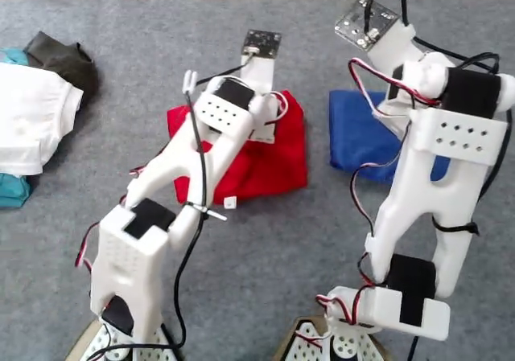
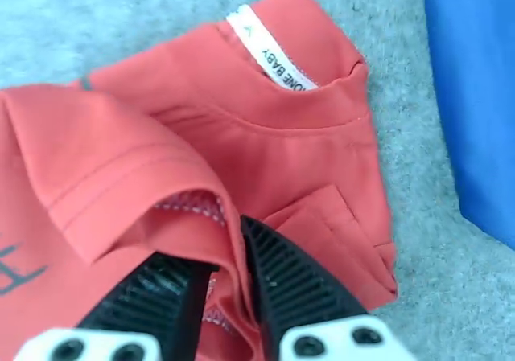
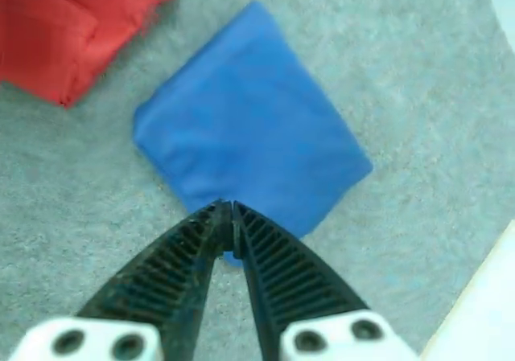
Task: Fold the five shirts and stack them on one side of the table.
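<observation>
Mid-desk [image 1: 265, 256]: left claw [image 2: 228, 252] clamped on a loose fold of the red shirt [image 2: 273, 136]. The shirt's bulk lies ahead of the claw, collar farthest, and the left arm is nearer. Right claw [image 3: 228, 210] has its tips together, seemingly empty, over the edge of the folded blue shirt [image 3: 249, 128], which sits just beside the red. Count: five shirts. The other three, white shirt [image 1: 28, 112], teal shirt [image 1: 12, 190] and dark shirt [image 1: 64, 59], are heaped at the left edge.

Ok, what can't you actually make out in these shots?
High view: the left arm hides much of the red shirt.
High view: the edge cuts off the white shirt and teal shirt.
Right wrist view: the right end effector covers part of the blue shirt; any pinch unclear.
</observation>
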Robot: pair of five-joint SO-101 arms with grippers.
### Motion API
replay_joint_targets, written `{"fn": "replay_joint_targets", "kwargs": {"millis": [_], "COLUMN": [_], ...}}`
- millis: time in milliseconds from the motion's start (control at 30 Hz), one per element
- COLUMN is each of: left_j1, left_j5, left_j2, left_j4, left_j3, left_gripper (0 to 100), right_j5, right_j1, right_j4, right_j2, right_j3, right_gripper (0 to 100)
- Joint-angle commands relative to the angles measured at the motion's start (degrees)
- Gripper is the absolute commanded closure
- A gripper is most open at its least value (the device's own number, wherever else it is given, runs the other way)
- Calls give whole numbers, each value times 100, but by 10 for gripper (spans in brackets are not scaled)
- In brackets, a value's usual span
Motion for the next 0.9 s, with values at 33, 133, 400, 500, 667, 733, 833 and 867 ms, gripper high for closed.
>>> {"fn": "replay_joint_targets", "kwargs": {"millis": [33, 133, 400, 500, 667, 733, 833, 867], "left_j1": [110, 215, 400, 400, 391, 391, 356, 338], "left_j5": [44, 44, 44, 44, 44, 62, 352, 571], "left_j2": [290, 545, 1319, 1582, 1855, 1864, 1864, 1864], "left_j4": [-70, -70, -70, -70, -70, -70, 193, 387], "left_j3": [-778, -1138, -1930, -2176, -2413, -2501, -2659, -2800], "left_gripper": [971, 971, 971, 971, 971, 969, 837, 762], "right_j5": [53, 53, 18, 35, 44, 53, 53, 53], "right_j1": [185, 158, 70, -35, -44, -44, -53, -53], "right_j4": [-97, -114, -343, -378, -387, -396, -615, -730], "right_j2": [-233, -215, -198, -233, -233, -189, -180, -189], "right_j3": [-4, -13, 57, 224, 268, 268, 453, 567], "right_gripper": [983, 983, 983, 983, 983, 983, 983, 983]}}
